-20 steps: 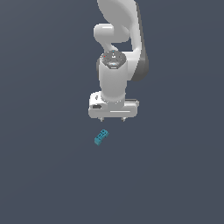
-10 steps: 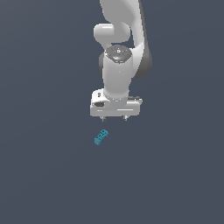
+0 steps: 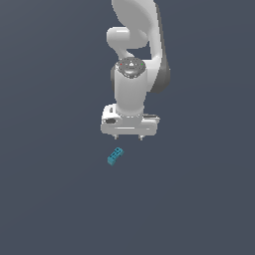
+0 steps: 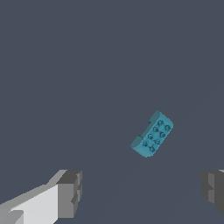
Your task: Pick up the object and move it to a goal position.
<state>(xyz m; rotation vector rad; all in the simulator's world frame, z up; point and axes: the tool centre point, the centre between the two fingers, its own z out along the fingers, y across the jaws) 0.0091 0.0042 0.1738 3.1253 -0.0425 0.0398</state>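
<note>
The object (image 3: 115, 156) is a tiny teal-blue oblong block with small raised studs on top, lying askew on the dark grey floor. In the wrist view the object (image 4: 152, 134) lies ahead of the fingers, off to one side of the gap's middle. My gripper (image 3: 128, 137) hangs above and slightly toward the exterior view's right of the block, not touching it. Its two short fingertips (image 3: 116, 136) point down, spread apart. The gripper (image 4: 142, 192) is open with nothing between the grey pads (image 4: 70, 193).
The white arm (image 3: 133, 74) rises behind the gripper toward the top of the exterior view. All around lies a plain dark grey surface (image 3: 60, 199) with no other objects in sight.
The hand has shifted slightly toward the exterior view's left and turned a little about its own axis. The block lies where it was.
</note>
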